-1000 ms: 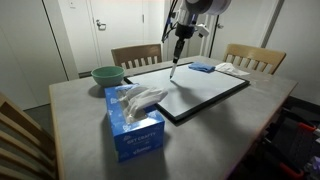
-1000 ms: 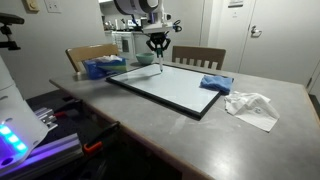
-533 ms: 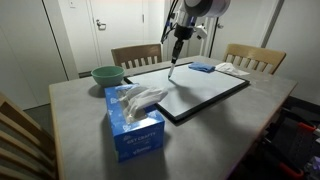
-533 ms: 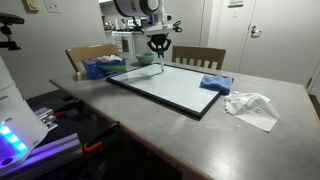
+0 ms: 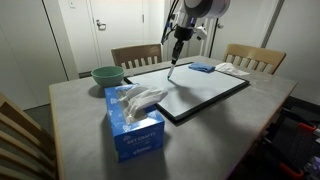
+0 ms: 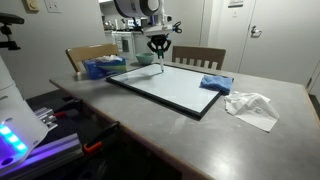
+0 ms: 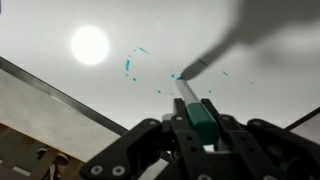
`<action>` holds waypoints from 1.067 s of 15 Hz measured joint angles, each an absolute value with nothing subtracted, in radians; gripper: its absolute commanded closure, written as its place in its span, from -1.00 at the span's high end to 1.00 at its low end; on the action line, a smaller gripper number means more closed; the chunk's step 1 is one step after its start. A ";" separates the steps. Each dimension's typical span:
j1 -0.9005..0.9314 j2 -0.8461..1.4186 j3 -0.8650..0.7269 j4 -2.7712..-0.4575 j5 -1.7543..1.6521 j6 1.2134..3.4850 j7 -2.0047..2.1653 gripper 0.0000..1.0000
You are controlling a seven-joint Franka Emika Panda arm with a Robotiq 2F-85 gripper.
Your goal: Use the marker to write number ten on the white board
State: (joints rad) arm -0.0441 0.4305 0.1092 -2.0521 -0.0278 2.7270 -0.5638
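The marker [image 7: 195,108] stands nearly upright in the gripper [image 7: 195,126]. Its tip is down on the white board [image 7: 60,70] or just above it; the pictures do not show which. The gripper's fingers are pressed together on the marker's barrel, which shows a teal band in the wrist view, and the writing end sticks out well below them. Pinching it high like this likely keeps the fingers clear of the surface while the tip draws.

A few short teal strokes [image 7: 128,64] lie on the board just beside the tip. They are faint and broken, and I cannot read a digit in them, so the writing seems to be in an early stage.

In both exterior views the marker [image 5: 173,67] [image 6: 158,62] meets the board [image 5: 205,95] [image 6: 170,88] in from one side, with most of the panel blank. The board lies flat on the worktop [image 5: 70,105], which suits pressing straight down from above.

A blue cloth pad [image 6: 216,84] rests at the board's edge, probably for wiping. A crumpled white tissue [image 6: 250,104] lies just beyond it. The green bowl [image 5: 107,75] and the blue tissue box [image 5: 135,125] sit off the board, apart from the arm's working area.
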 measured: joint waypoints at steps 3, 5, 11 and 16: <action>-0.044 0.430 0.109 -2.047 -0.033 2.703 -0.552 -0.90; -0.044 0.429 0.109 -2.033 -0.044 2.655 -0.537 -0.90; -0.042 0.428 0.109 -1.978 -0.047 2.472 -0.531 -0.90; -0.042 0.428 0.109 -1.947 -0.047 2.347 -0.531 -0.90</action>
State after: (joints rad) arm -0.0424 0.4283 0.1093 -1.9467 -0.0470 2.3472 -0.5307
